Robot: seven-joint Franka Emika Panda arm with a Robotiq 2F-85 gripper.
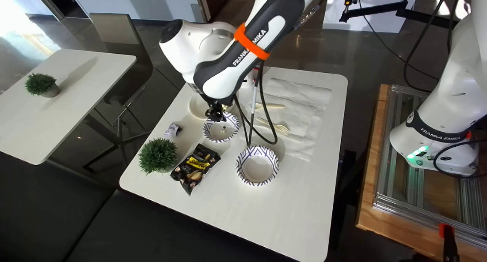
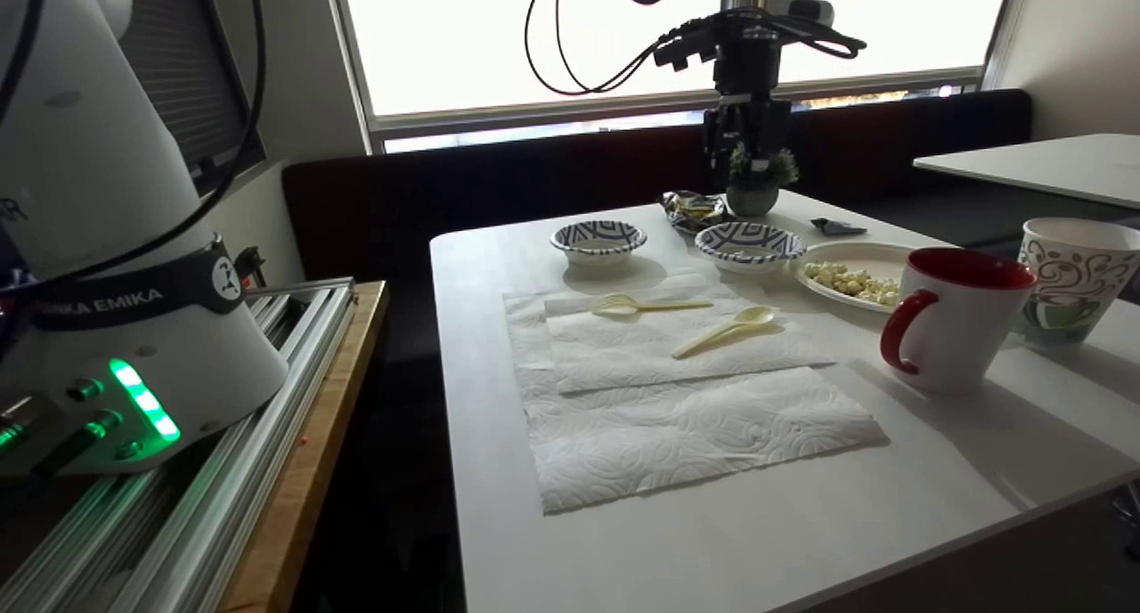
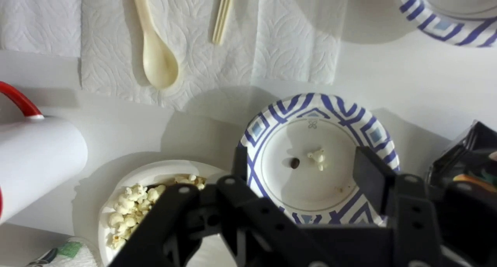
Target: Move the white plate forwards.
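- As the round white shallow plate (image 2: 859, 255) is not gripped, its forward move is judged pending; grasp, shift, release left.
- Plate, holding white popcorn (image 2: 850, 283), set near the edge of the desk (image 1: 289, 216) farthest from robot base (image 1: 441, 142).
- Black two-finger gripper (image 3: 301, 164) spread, nothing gripped, above blue-and-white patterned round bowl (image 3: 322, 185).
- Way crowded by bowl and red-handled white mug (image 2: 957, 328), both near plate.

Table (image 1: 289, 208) in all three views
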